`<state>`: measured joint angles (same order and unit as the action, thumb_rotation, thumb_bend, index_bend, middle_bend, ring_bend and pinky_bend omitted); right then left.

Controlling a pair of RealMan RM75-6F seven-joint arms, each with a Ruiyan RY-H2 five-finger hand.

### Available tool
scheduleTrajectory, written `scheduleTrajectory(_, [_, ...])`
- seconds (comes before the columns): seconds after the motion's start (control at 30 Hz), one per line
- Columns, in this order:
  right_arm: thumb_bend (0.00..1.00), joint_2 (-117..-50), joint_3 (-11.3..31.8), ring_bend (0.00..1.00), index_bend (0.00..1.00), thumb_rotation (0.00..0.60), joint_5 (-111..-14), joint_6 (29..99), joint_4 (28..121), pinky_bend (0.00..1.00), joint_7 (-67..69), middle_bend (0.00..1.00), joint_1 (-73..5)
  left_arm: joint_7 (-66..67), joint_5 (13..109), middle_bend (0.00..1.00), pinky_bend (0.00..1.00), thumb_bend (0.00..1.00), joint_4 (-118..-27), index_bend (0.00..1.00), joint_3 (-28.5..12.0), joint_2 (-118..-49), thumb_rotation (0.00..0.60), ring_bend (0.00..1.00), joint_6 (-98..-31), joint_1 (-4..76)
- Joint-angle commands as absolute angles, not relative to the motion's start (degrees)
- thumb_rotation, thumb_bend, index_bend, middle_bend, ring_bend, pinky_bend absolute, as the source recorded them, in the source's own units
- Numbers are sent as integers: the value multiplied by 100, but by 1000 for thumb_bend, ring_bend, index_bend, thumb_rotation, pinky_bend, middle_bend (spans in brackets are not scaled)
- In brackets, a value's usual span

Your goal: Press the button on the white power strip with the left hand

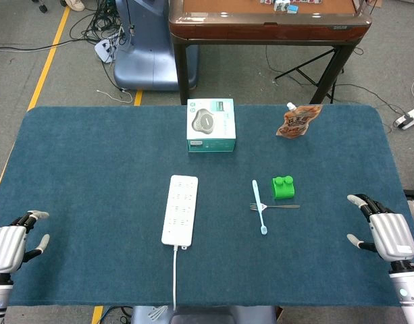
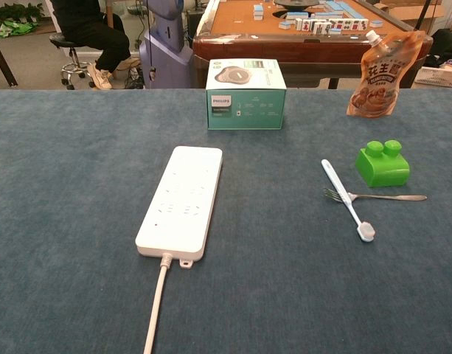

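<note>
Power strip (image 1: 180, 209) lengthwise, cord end nearest.

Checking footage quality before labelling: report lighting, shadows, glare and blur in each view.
Head view: even overhead light, soft faint shadows, sharp focus; the white rectangular power strip is bright but its sockets stay readable. Chest view: flat light, slight washout on the strip, sockets faint; the orange snack pouch shows mild sheen; no motion blur.

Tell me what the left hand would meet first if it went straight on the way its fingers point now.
Probably nothing: the left hand points away along bare blue table. The white power strip lies well off to its right.
</note>
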<state>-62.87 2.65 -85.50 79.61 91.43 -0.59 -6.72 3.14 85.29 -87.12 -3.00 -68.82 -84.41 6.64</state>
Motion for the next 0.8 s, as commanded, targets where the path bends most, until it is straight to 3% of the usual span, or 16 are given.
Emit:
scheduleTrajectory(0.03, [0,-6317,236,264,192,600,-8595,7928,9138,468,-3,212,-691,327,8550,348,726,363,-8732,417,-293,-6857,600,470,-8405,691])
scheduleTrajectory(0.3, [1,-6280,296,267,192,600,-8582,7960,9198,468,59,229,-726,24,8678,379,810,362,-8817,404,-322,-6815,600,550,-8226,875])
scheduleTrajectory(0.43, [20,-6179,394,268,192,600,-8525,8021,9303,471,81,242,-745,-78,8951,451,882,362,-8763,361,-334,-6809,600,622,-7995,1166])
scheduleTrajectory(0.57, [60,-6077,483,268,192,600,-8458,8010,9374,471,6,249,-798,-280,9177,599,954,364,-8674,314,-359,-6871,600,721,-7661,1530])
scheduleTrajectory(0.63, [66,-6033,529,268,192,600,-8421,8012,9424,471,-34,249,-822,-368,9272,706,985,449,-8656,300,-362,-6896,600,779,-7426,1747])
scheduleTrajectory(0.67, [68,-6020,546,268,192,600,-8410,8017,9444,471,-40,252,-829,-393,9308,781,996,563,-8669,296,-362,-6895,600,816,-7310,1846])
scheduleTrajectory(0.8, [74,-5972,578,268,192,600,-8358,7986,9492,471,-51,260,-857,-488,9411,914,1000,822,-8750,293,-403,-6923,600,890,-6845,2273])
